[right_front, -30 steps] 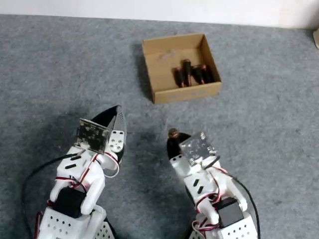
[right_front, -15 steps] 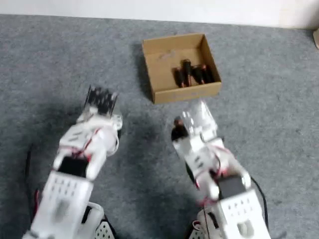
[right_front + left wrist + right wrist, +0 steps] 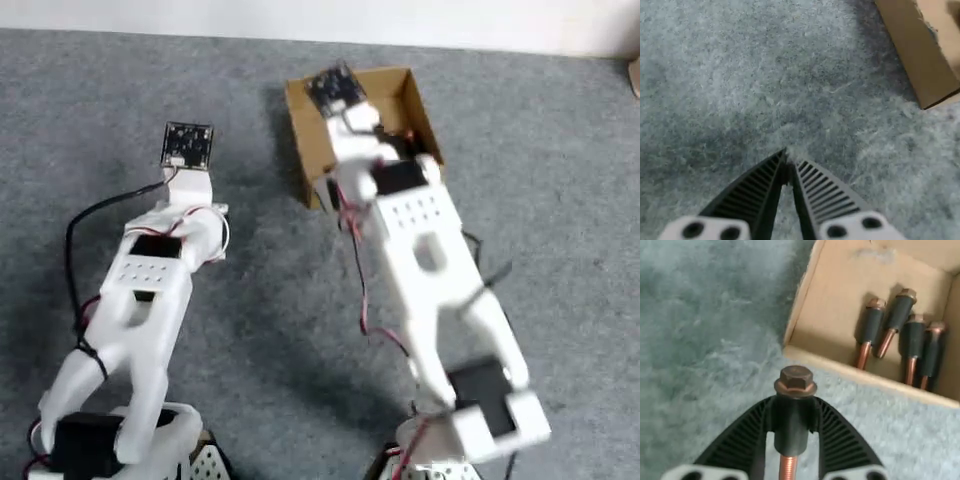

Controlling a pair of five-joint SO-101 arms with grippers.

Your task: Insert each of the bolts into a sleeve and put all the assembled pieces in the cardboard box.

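Right gripper [image 3: 792,407]: jaws clamped on the black sleeve of one assembled piece, called here the held piece [image 3: 795,382]. Its long axis runs in line with the jaws. The hex head sticks out just past the tips and the bare copper shank trails back between the fingers. Ahead of the head is the near wall of the cardboard box [image 3: 855,371], with the open inside beyond it, so the drop zone lies along the piece's own axis, head first. In the high view the right arm is stretched out over the cardboard box [image 3: 412,88] with its wrist above the side nearer the other arm. Height of the jaws over the rim: cannot tell. Judgement: the head should be past the near wall before the jaws let go, or the piece could strike the rim and roll off onto the table [image 3: 540,180]. The boxed pieces [image 3: 897,315] lie close together and roughly parallel. They sit toward the side of the box away from the left arm, heads away from the jaws and copper ends toward the near wall. The bare floor beside them is the likelier landing spot. Left gripper [image 3: 787,159]: jaws closed, nothing between them, over bare grey table with a corner of the box off to one side. The right arm is plainly the nearer one to the box. Count: 1 held piece, 4 boxed pieces, 5 assembled in all; 1 box.
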